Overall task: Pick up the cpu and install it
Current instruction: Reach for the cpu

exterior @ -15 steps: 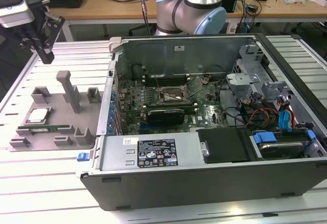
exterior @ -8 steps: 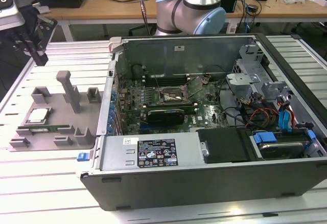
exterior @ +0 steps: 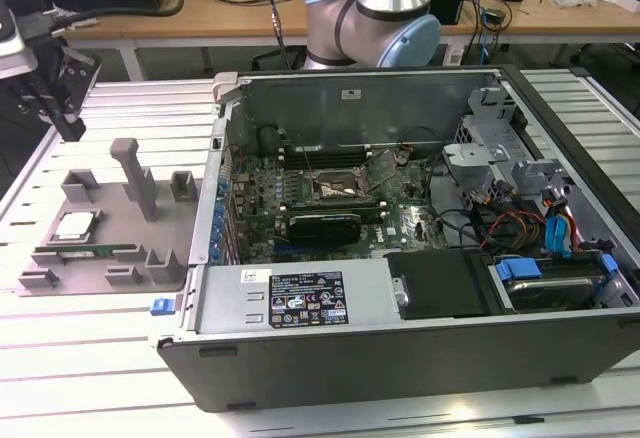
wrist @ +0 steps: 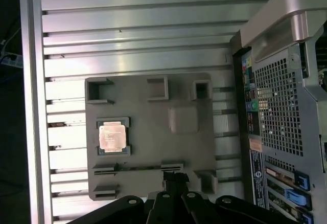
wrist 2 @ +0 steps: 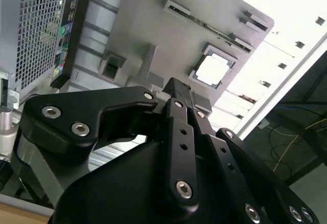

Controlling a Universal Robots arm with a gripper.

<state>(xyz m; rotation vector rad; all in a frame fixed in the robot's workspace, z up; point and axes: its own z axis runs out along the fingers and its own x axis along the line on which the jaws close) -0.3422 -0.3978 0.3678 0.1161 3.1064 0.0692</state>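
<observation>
The cpu (exterior: 75, 225) was seen lying flat, shiny side up, in a shallow seat of the grey tray (exterior: 122, 230), which rested on the tabletop (exterior: 100, 358) just beside the open case (exterior: 400, 348), on the exterior view's left. A green memory stick (exterior: 85, 253) lay in the tray near the cpu. The gripper (exterior: 68, 123) was held above the far end of the tray, well apart from the cpu and touching nothing. In both wrist views its fingers appeared drawn together with nothing between them. On the board inside the case, the socket (exterior: 340, 188) was seen open, with no chip in it. The cpu was judged to be light, thin and stiff, with a smooth metal top that would give little friction. It was therefore thought best taken by 2 opposite edges of the darker rim, not pressed from above. In the first wrist view, raised corners could be made out around the seat, so the middle of each side looked the likeliest place for the fingers to reach. The underside was judged fragile, and so was the socket. A level hold and a light squeeze were judged necessary, since a tilted chip could slip or be seated crookedly.
</observation>
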